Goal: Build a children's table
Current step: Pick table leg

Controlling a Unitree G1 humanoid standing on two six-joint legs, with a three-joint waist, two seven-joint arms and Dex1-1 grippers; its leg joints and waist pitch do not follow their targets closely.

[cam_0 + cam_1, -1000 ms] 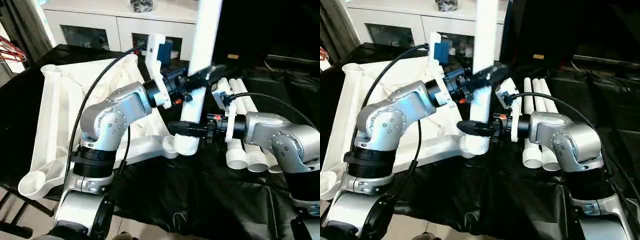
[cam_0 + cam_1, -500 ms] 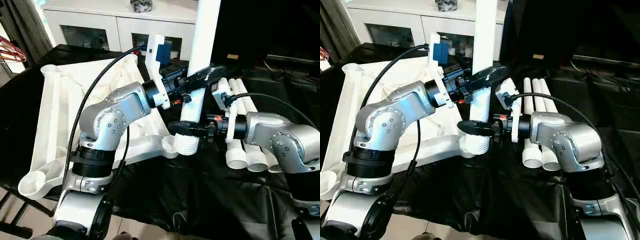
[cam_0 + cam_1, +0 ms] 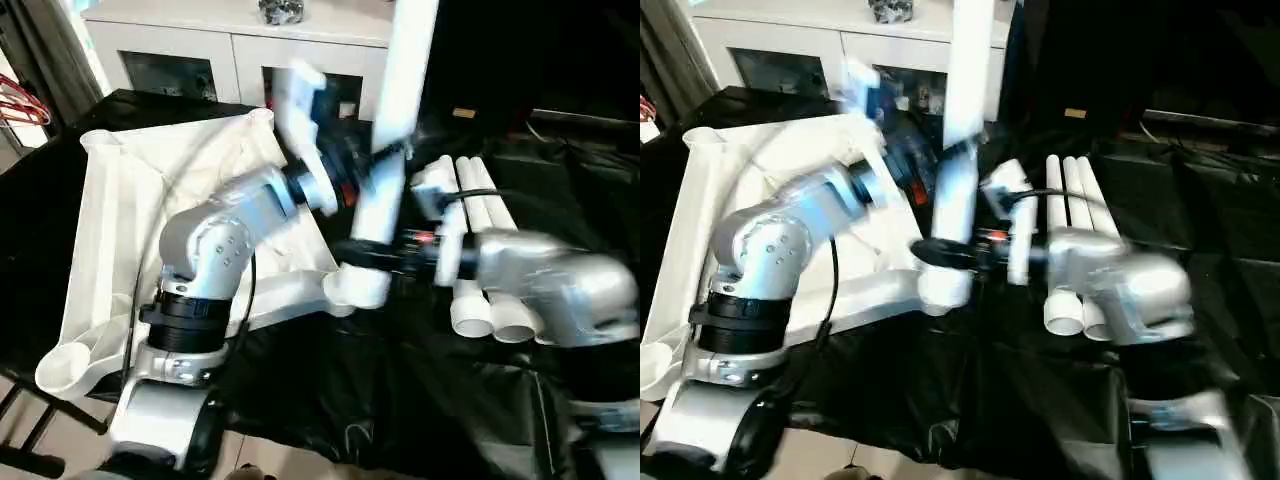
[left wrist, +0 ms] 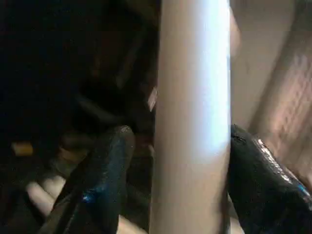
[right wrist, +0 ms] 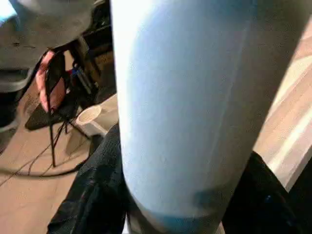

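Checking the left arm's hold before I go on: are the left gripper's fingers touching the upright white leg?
Cannot tell. In the left wrist view one finger shows a dark gap from the leg; the other finger meets its edge, contact unclear.

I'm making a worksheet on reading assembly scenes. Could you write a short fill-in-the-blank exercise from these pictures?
1. The leg between the two arms stands ____.
2. Its lower end sits at a corner socket of the white ____.
3. The spare legs lying on the black cloth number ____.
4. The right pincer is shut on the ____.

Missing words: upright; tabletop; three; leg
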